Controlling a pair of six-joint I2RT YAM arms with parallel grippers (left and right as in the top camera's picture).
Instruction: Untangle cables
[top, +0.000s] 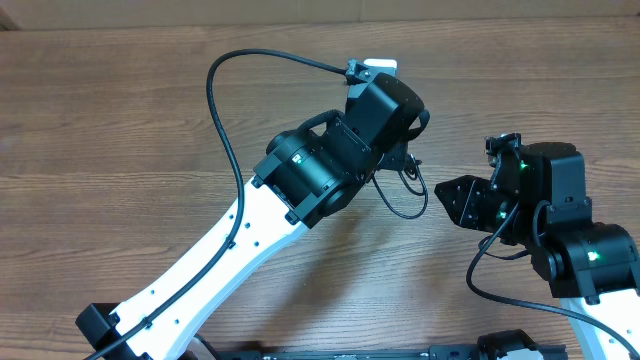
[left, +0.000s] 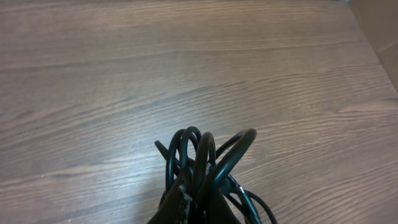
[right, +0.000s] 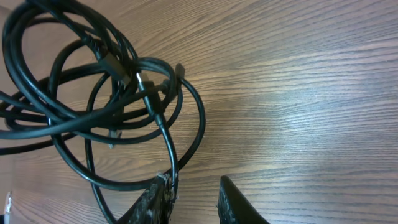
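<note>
The cables (left: 208, 155) are thin black cords bunched into several loops that stand up out of my left gripper (left: 199, 202), which is shut on the bundle. In the overhead view this gripper is hidden under its own wrist, and only a loop of the cables (top: 405, 200) hangs out to its right. From the right wrist, the cables (right: 93, 93) spread as a tangle of loops over the wood at upper left, with a small plug (right: 149, 90) in the middle. My right gripper (right: 196, 199) stands open, and one strand runs down against its left fingertip (right: 158, 193). That same gripper (top: 452, 197) sits just right of the loop.
A small white object (top: 380, 66) sits on top of the left wrist's camera mount. The left arm's thick black cable (top: 225, 120) arcs over the wooden table (top: 120, 150). A tan surface (left: 379, 31) borders the table along its back edge.
</note>
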